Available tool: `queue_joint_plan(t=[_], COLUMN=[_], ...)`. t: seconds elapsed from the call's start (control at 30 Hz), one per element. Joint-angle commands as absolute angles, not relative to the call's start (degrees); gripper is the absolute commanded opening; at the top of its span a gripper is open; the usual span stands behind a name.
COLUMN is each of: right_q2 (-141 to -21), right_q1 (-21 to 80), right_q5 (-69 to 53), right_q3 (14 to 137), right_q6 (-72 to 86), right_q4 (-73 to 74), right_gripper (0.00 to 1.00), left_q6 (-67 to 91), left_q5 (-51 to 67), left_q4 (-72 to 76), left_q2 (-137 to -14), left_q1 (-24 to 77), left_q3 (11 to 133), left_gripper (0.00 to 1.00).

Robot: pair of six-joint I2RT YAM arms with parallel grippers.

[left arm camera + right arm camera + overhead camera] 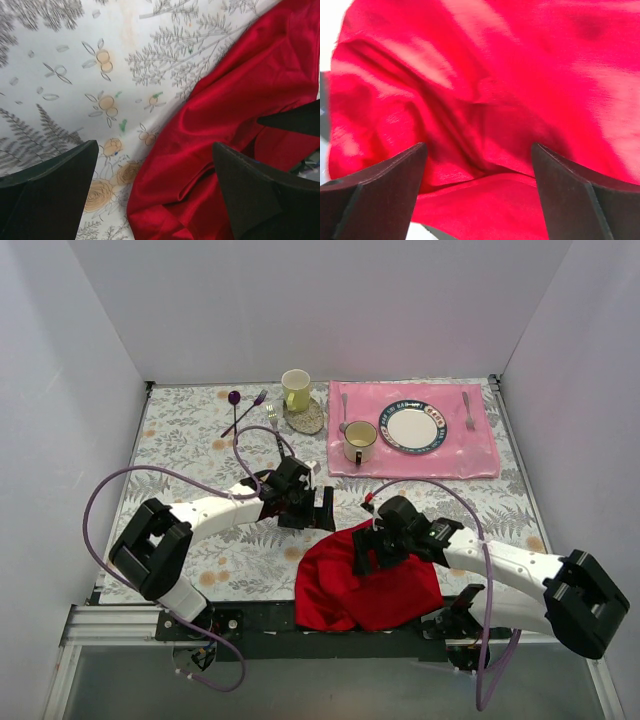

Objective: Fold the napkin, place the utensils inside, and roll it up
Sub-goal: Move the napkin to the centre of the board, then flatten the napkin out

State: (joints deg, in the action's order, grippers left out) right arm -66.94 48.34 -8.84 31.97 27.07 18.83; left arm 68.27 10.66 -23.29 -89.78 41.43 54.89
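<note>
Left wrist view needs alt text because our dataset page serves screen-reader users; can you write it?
A crumpled red napkin lies on the floral-print table, filling the right side of the picture. The left tool hangs open over its edge, its two dark fingers in the foreground, one over the napkin and one over bare table.

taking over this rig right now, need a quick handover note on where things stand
Left hand: open, empty, low at the left edge of the napkin.
Right hand: open, empty, close above the napkin.
The napkin lies bunched and creased at the near edge of the table, between the arms, with no neat fold.
The fork lies on the far side, just left of the yellow mug, not yet picked up.
Done: nothing finished.
Left: flatten and fold the napkin, fetch the fork, lay it inside, roll up.
</note>
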Motion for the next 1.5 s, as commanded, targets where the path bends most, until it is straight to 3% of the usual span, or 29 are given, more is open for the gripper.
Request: queue_joint_plan(t=[0.0,0.2,0.3,0.33,0.43,0.53,0.73,0.93,1.3,1.47], right_q2=[-61.0,-61.2,-58.6,-57.1,-54.6,-54.4,-64.8,-74.9,-92.2,-99.7], right_q1=[50.2,50.2,49.8,49.6,46.7,41.5,38.8,46.7,50.7,54.5], right_q5=[-14.3,-3.3,4.1,5.1,6.2,2.0,-3.0,-5.5,-8.7,-1.3], right_q3=[28.6,27.6,27.2,27.2,27.5,28.5,36.4,43.8,57.8,66.2], right_q6=[28.5,32.4,36.1,36.5,36.0,32.7,24.9,22.1,40.5,42.8], right_q4=[8.8,13.0,14.6,14.4,14.9,14.7,16.9,14.9,3.3,5.7], right_gripper=[0.94,0.94,0.94,0.93,0.93,0.93,0.94,0.99,0.99,0.97], left_q6=[71.1,71.6,72.2,72.2,72.2,72.2,77.5,80.9,90.4,91.4], left_q5=[20.4,21.5,23.7,24.4,25.3,20.6,-7.0,-6.4,-11.6,-9.6], left_q4=[-19.2,-18.6,-16.2,-15.6,-16.3,-19.8,-28.8,-31.3,-39.4,-38.5], left_q2=[-87.8,-95.3,-97.0,-98.2,-99.6,-98.8,-84.9,-74.7,-69.0,-68.0], left_q1=[41.4,41.4,41.6,41.5,41.5,41.0,33.1,22.1,21.5,21.5], left_q3=[50.9,53.2,52.9,53.3,54.7,56.5,56.5,52.7,49.6,48.4], left_gripper=[0.98,0.97,0.84,0.70,0.42,0.00,0.00,0.00,0.00,0.00])
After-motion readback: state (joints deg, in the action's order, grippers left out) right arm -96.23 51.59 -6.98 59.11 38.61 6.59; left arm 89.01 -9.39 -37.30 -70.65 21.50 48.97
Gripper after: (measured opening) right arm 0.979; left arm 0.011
